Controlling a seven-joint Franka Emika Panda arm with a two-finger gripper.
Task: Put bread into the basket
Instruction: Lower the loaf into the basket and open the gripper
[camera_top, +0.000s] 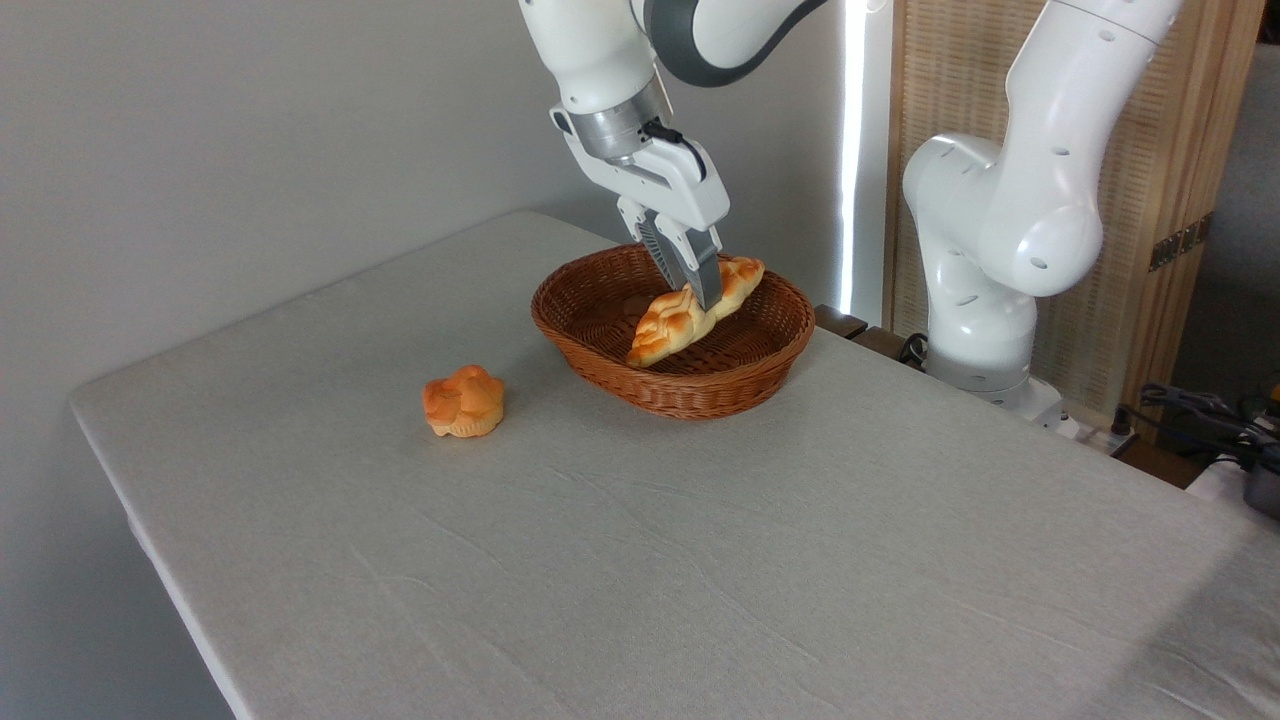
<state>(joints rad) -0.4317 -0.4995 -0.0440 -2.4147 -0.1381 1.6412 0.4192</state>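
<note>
the end effector (692, 285) grips the bread (692, 310) mid-length, tilted over the basket (690, 395) interior; risk: early release tips the raised end onto the far rim, rolling it onto the surface (700, 560).

— Where's your bread (680, 318)?
— Your braided loaf, pale yellow with golden-brown ridges, sits tilted inside the basket (672, 383), far end raised.
— The basket?
— Oval, reddish-brown wicker, upright.

Open tabletop (760, 560) beside bun (464, 401)
</note>
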